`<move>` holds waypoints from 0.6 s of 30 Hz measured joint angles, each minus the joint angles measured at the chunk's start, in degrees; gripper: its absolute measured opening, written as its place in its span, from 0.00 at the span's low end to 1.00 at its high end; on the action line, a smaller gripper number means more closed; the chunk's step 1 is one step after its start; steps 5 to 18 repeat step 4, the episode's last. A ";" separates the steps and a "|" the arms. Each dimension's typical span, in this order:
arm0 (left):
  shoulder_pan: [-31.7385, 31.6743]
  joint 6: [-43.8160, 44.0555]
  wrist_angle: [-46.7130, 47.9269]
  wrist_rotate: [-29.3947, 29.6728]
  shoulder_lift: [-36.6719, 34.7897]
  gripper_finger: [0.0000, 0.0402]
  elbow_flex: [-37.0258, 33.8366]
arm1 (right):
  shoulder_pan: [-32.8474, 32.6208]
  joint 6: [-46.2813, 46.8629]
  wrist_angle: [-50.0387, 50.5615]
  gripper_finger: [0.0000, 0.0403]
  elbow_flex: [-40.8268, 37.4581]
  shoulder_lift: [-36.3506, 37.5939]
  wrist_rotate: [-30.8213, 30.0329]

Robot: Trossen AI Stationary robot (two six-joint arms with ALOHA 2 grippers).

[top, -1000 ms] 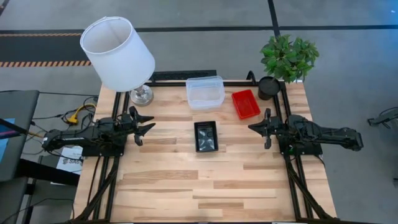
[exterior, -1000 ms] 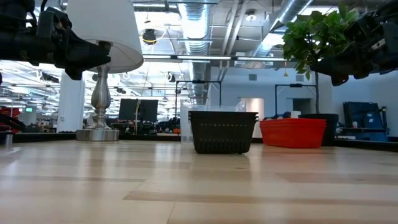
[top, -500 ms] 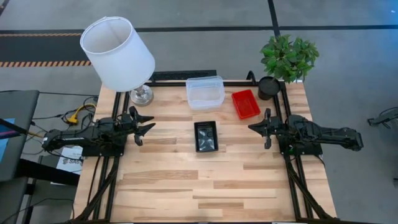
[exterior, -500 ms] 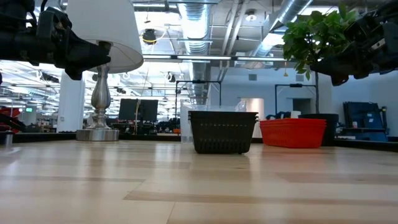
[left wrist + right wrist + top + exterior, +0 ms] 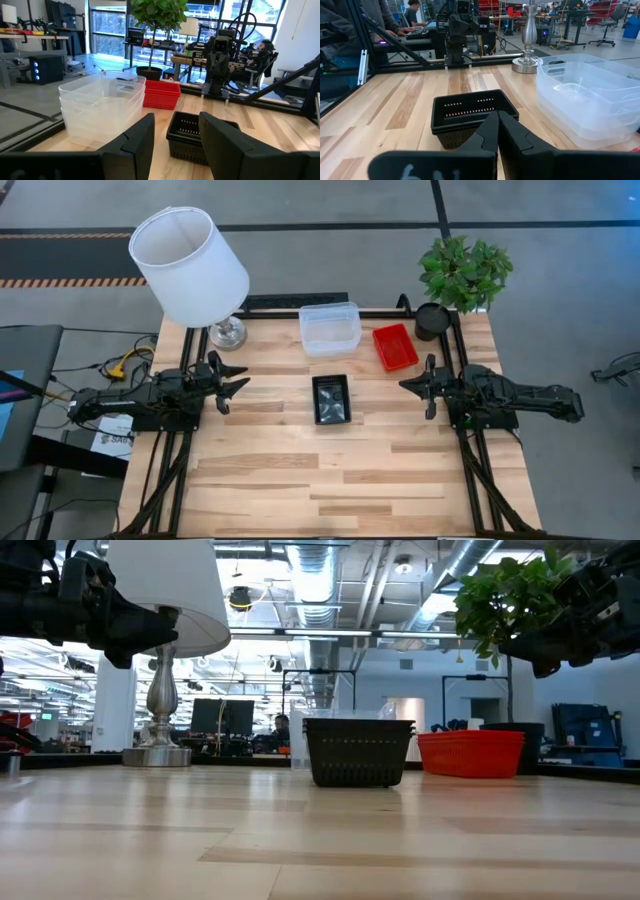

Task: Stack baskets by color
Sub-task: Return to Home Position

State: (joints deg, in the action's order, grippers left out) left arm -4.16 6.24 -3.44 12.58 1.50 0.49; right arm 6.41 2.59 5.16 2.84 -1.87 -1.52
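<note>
Here, the left gripper (image 5: 238,379) hangs over the 9 o'clock side of the table (image 5: 300,480), its fingers (image 5: 135,145) spread apart and empty, pointing toward the middle. A table lamp (image 5: 190,265) with a white shade stands at the 11 o'clock corner. The stack of clear baskets (image 5: 329,328) sits at the 12 o'clock edge, three rims nested one inside another. At its 6 o'clock, apart from it and near the table's middle, rests the stack of black mesh baskets (image 5: 331,399). The stack of red mesh baskets (image 5: 395,347) lies just beside the clear stack, at its 4 o'clock, with a potted plant (image 5: 431,321) at the 1 o'clock corner. The right gripper (image 5: 408,385) hangs over the 3 o'clock side, fingers (image 5: 485,135) pressed together on nothing, facing the black stack
</note>
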 joint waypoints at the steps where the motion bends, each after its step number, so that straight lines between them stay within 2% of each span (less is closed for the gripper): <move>1: 0.00 -0.02 0.00 -0.02 0.00 0.36 0.00 | -0.01 0.00 0.00 0.07 0.01 0.02 0.00; 18: -0.01 0.00 0.00 -0.02 0.00 0.36 -0.01 | 0.01 0.00 0.00 0.07 0.02 0.02 0.00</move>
